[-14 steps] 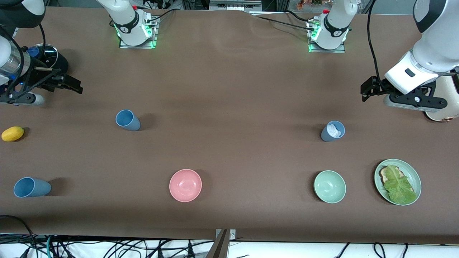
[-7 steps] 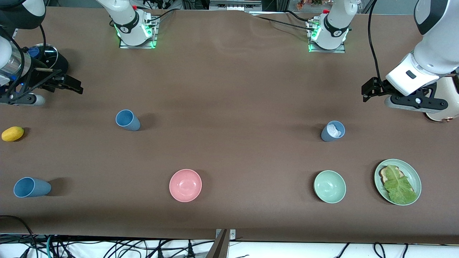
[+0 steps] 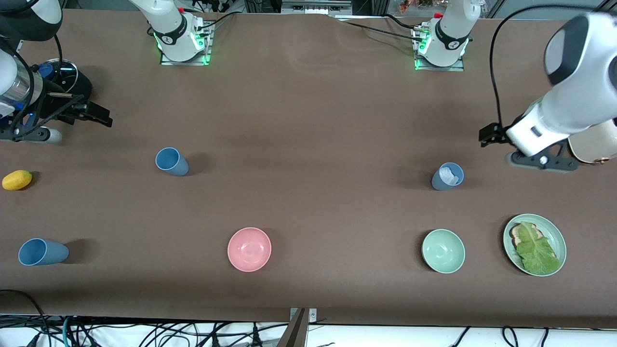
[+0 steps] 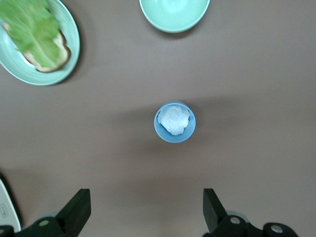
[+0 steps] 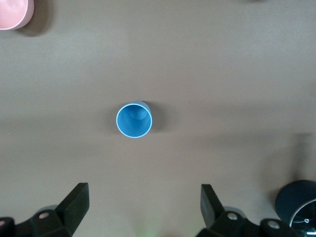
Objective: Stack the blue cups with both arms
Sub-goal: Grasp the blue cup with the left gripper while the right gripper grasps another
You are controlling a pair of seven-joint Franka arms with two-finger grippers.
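Three blue cups stand on the brown table. One empty cup [image 3: 171, 161] is toward the right arm's end and shows in the right wrist view [image 5: 134, 120]. Another empty cup [image 3: 42, 252] stands nearer the front camera at that end. The third cup [image 3: 447, 176] holds something white and crumpled and shows in the left wrist view [image 4: 175, 122]. My left gripper [image 3: 488, 135] is open and empty above the table beside that cup, also seen in its wrist view [image 4: 146, 200]. My right gripper [image 3: 99, 115] is open and empty, also seen in its wrist view [image 5: 144, 195].
A pink bowl [image 3: 249, 249], a green bowl [image 3: 443, 250] and a green plate [image 3: 552, 225] with lettuce on bread lie along the front. A yellow lemon [image 3: 17, 180] and a black lidded pot [image 3: 67, 77] are at the right arm's end. A white vessel [image 3: 593, 147] is under the left arm.
The left arm has swung down and its gripper has moved closer to the cup with the white thing. The right gripper has hardly moved.
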